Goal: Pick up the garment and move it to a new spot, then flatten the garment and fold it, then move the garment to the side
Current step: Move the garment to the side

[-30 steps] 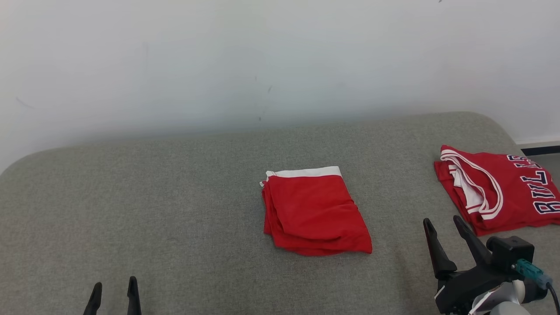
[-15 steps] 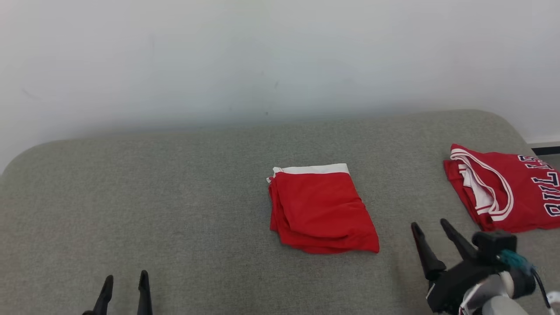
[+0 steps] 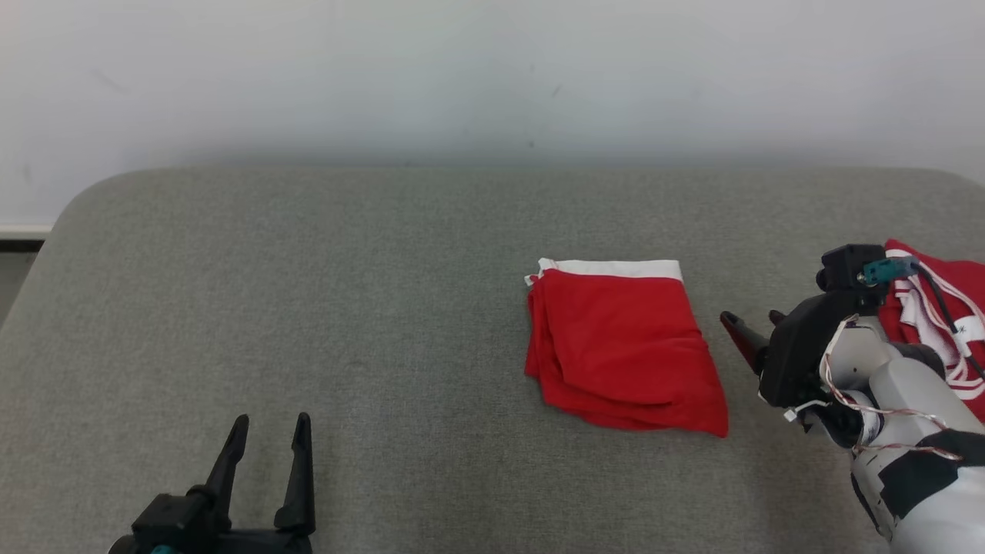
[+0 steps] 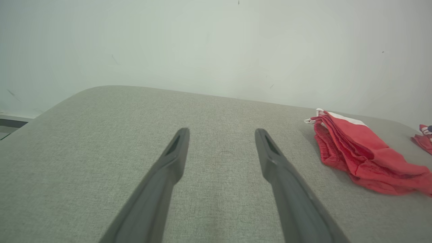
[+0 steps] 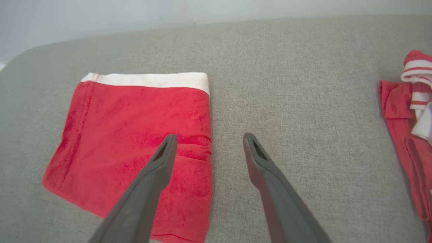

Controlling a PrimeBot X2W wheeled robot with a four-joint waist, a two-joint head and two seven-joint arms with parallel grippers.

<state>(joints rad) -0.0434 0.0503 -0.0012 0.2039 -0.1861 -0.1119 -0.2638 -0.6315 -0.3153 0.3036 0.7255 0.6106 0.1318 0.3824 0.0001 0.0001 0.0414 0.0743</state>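
In the head view, the folded red garment, with a white band along its far edge, lies flat on the grey cushion, right of the middle. The left gripper is at the lower left, fingers spread and empty, well apart from the garment. The right gripper is just beside the garment's right edge, and a red jersey lies behind its arm. In the left wrist view, the left gripper is spread wide above bare cushion, with the garment off to the right. In the right wrist view, the right gripper is spread and holds nothing. One finger is over the garment near its edge and the other over bare cushion. The jersey is at the right.
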